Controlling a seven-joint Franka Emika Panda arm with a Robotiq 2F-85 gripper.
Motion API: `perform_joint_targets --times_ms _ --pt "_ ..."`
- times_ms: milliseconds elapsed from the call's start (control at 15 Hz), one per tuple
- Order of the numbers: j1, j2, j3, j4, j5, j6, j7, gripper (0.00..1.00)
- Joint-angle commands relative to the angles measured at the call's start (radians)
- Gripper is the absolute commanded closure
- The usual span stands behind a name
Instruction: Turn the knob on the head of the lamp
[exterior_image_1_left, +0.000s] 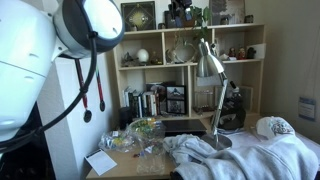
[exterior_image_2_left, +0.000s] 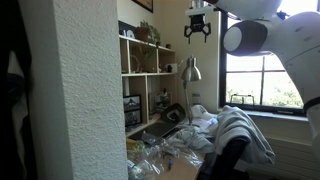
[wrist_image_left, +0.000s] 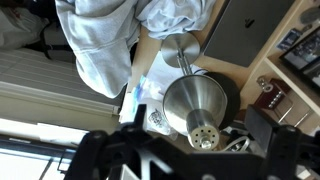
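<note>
The lamp stands on the desk in both exterior views, with its silver cone head (exterior_image_1_left: 208, 65) (exterior_image_2_left: 190, 70) on a thin arm over a round base (exterior_image_1_left: 216, 141). In the wrist view I look down on the head (wrist_image_left: 192, 100). Its narrow perforated end points up at me, with the tiny knob (wrist_image_left: 207, 142) at the tip, and the base (wrist_image_left: 181, 47) lies beyond. My gripper (exterior_image_2_left: 199, 30) hangs well above the head, open and empty. In the wrist view its dark fingers sit either side of the knob, with their midpoint (wrist_image_left: 197, 160) just above it.
A wooden shelf (exterior_image_1_left: 160, 62) with books, frames and ornaments stands behind the lamp. White clothes (exterior_image_1_left: 250, 155) (wrist_image_left: 100, 40) lie heaped on the desk beside the base. Clear plastic bags (exterior_image_1_left: 135, 140) lie at the front. A grey laptop (wrist_image_left: 250, 30) sits near the base.
</note>
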Motion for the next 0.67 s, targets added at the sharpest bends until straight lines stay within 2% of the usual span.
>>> perform_joint_targets --times_ms 0,133,200,600 --pt "0.017 -0.026 0.008 -0.015 -0.017 -0.057 -0.191 0.0" --pt "0.019 -0.027 0.015 -0.015 -0.014 -0.07 -0.293 0.0" --pt "0.011 -0.01 0.008 -0.003 -0.002 -0.041 -0.214 0.0" --pt "0.01 -0.007 0.008 -0.004 -0.002 -0.042 -0.222 0.0"
